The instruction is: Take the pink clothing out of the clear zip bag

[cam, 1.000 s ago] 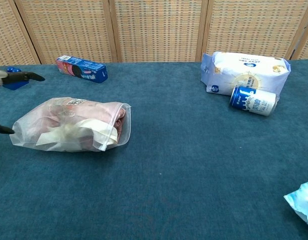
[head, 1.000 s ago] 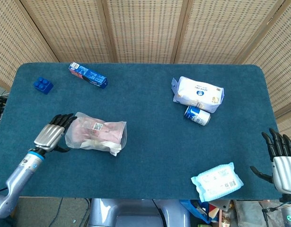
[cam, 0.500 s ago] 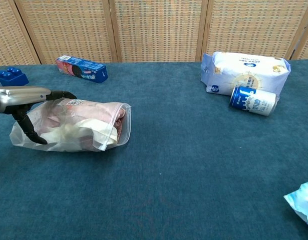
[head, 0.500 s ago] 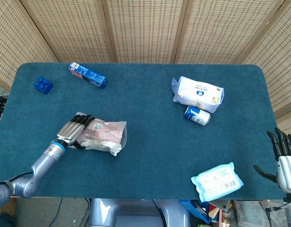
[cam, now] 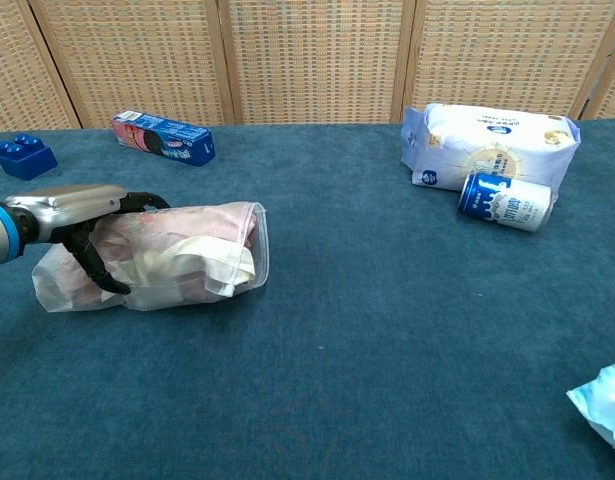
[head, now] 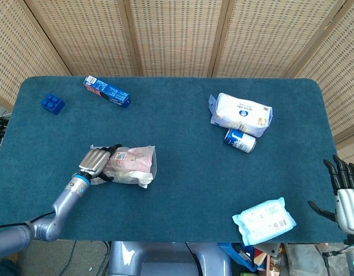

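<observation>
The clear zip bag [head: 130, 165] [cam: 177, 262] lies left of the table's middle with the pink clothing [head: 137, 156] [cam: 209, 225] and a white sheet inside it. Its open mouth faces right. My left hand [head: 96, 163] [cam: 82, 215] grips the bag's left half, fingers over the top and thumb in front, and the bag is bunched and slightly raised there. My right hand [head: 345, 187] hangs open beyond the table's right front corner, holding nothing; the chest view does not show it.
A blue toy brick [head: 52, 103] [cam: 25, 157] and a blue carton [head: 106, 91] [cam: 163, 137] lie at the back left. A white pouch [head: 242, 114] [cam: 489, 146] and a blue can [head: 240, 140] [cam: 505, 201] sit at the right. A wipes pack [head: 263, 220] [cam: 604, 405] lies front right.
My left hand slid right from beside the bag, passed over its left end and closed around it. The bag bunched up and shifted slightly right. My right hand stayed put.
</observation>
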You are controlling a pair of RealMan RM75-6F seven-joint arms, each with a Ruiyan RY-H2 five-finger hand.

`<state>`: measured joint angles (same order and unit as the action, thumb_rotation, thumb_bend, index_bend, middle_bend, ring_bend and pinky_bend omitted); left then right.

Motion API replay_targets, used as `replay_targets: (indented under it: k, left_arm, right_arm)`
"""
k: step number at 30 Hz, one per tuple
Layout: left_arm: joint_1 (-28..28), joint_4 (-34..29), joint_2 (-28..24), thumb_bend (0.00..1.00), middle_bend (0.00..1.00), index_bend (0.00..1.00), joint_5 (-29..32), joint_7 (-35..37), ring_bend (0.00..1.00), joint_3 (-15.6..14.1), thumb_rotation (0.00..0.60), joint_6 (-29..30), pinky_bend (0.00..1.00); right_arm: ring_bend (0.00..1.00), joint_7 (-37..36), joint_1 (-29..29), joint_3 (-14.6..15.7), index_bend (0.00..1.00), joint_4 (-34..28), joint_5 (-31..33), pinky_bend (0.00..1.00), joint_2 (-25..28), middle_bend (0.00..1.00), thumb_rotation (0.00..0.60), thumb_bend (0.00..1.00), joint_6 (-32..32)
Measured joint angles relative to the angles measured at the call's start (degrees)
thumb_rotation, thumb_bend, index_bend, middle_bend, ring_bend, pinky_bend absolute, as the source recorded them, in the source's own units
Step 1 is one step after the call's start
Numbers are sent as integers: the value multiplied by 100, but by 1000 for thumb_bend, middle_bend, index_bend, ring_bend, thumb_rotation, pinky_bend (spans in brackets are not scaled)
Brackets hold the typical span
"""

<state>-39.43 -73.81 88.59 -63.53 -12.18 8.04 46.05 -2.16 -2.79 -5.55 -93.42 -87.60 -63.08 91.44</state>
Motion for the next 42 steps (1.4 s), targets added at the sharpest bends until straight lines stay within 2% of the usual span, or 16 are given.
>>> replay_targets:
  k: [3,8,14,23,25,28,34,42]
  left_arm:
    - [24,186,158,150,610,584,-251,257,549,0,600,198,582]
    - [95,415,309,241,677,689,-571,738,610,5,600,482,618]
    - [199,672,422,244,693,702,-1038,1744,630,35,600,931,626]
    - [274,1044,650,245,694,708,-1683,3861,631,131,600,1599,625]
    - [251,1132,742,245,694,709,-1847,4280,631,160,600,1756,625]
    - [155,1191,897,245,694,710,-2023,4682,631,230,600,1899,625]
    - [-152,1072,1076,245,694,711,-2096,4712,631,428,600,1903,625]
    - [-617,734,1188,245,694,713,-2031,4122,631,732,600,1724,625]
  right_arm:
    - [0,24,-3,10,0,-1,-11,0,-9,0,600,0,-18]
    - [0,102,-39,50,0,-27,-60,0,-29,0,600,0,-115]
    - [0,40,-207,45,0,-206,-113,0,113,0,600,0,-393]
    - [0,-633,-635,-135,5,-835,-69,0,895,0,600,0,-1032]
    - [0,-981,-749,-183,32,-999,-57,0,1062,0,600,0,-1206]
    - [0,-1634,-959,-272,132,-1258,-24,0,1366,0,600,0,-1542]
    - [0,-2821,-1595,-561,219,-1796,213,0,2081,0,600,0,-2556]
    - [0,-3206,-2441,-988,248,-2271,1066,0,2562,0,600,0,-3681]
